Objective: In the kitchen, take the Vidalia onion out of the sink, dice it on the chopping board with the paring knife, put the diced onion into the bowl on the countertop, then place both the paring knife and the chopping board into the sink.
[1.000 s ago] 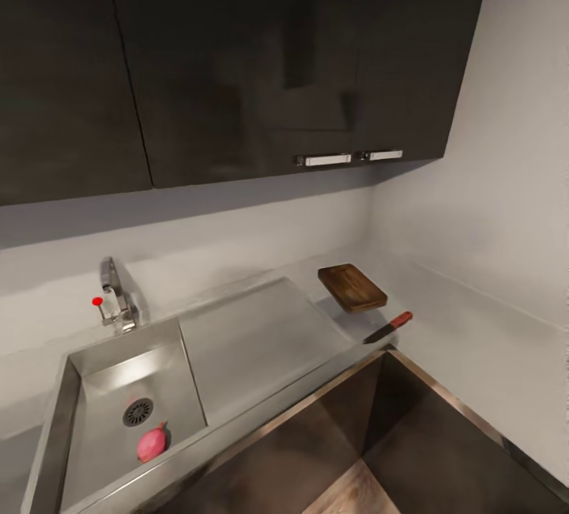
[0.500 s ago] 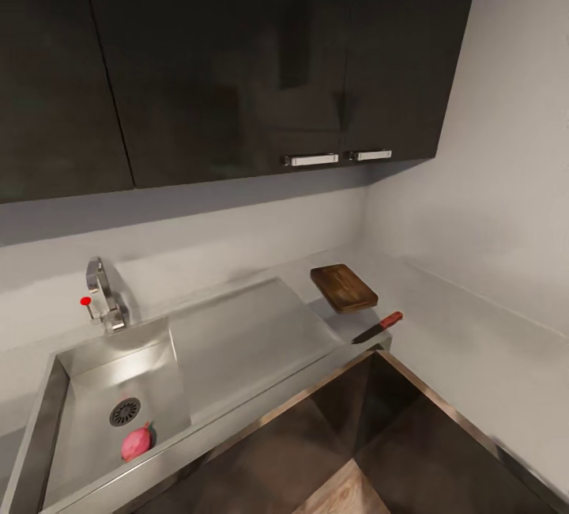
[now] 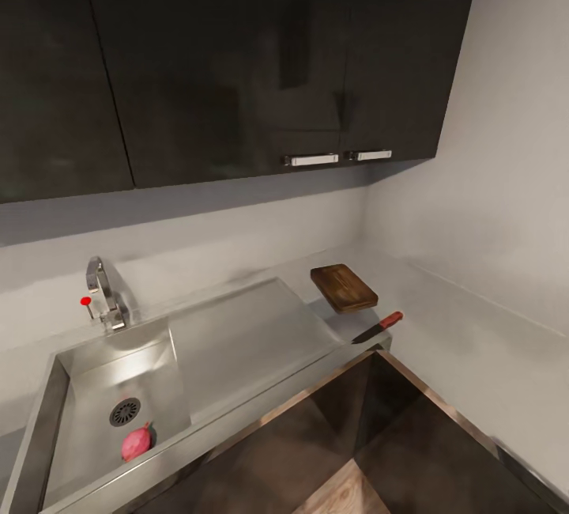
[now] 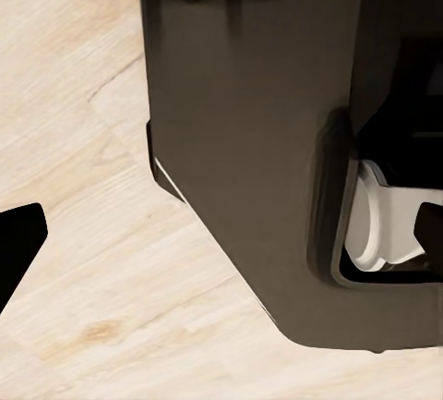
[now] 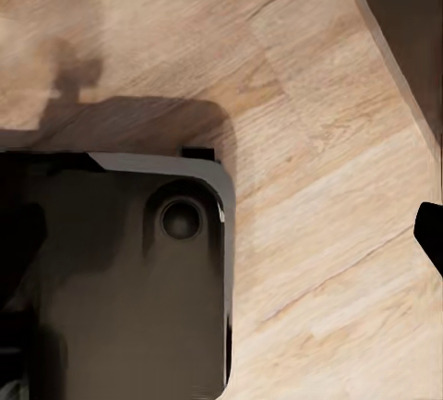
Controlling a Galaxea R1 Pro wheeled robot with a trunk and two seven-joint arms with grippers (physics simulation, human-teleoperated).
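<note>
In the head view the pink-red Vidalia onion (image 3: 136, 442) lies in the steel sink (image 3: 55, 395), near the round drain (image 3: 125, 412). The dark brown chopping board (image 3: 343, 288) rests on the grey countertop (image 3: 466, 332) right of the drainboard (image 3: 245, 332). The paring knife (image 3: 378, 327) lies just in front of the board, red handle to the right. The bowl is out of view. My left gripper (image 4: 226, 238) and right gripper (image 5: 221, 234) hang low over the wooden floor, with dark fingertips (image 4: 18, 252) (image 5: 430, 234) at the frame edges and nothing between them.
A chrome faucet (image 3: 103, 292) with a red dot stands behind the basin. Dark wall cabinets (image 3: 237, 63) hang above the worktop, which turns a corner along the right wall (image 3: 490, 182). Both wrist views show my dark base (image 4: 249, 141) (image 5: 120, 271) over wooden floor.
The head camera shifted a little a second ago, sliding the whole picture left, and has held still since. The onion, board and knife have not moved.
</note>
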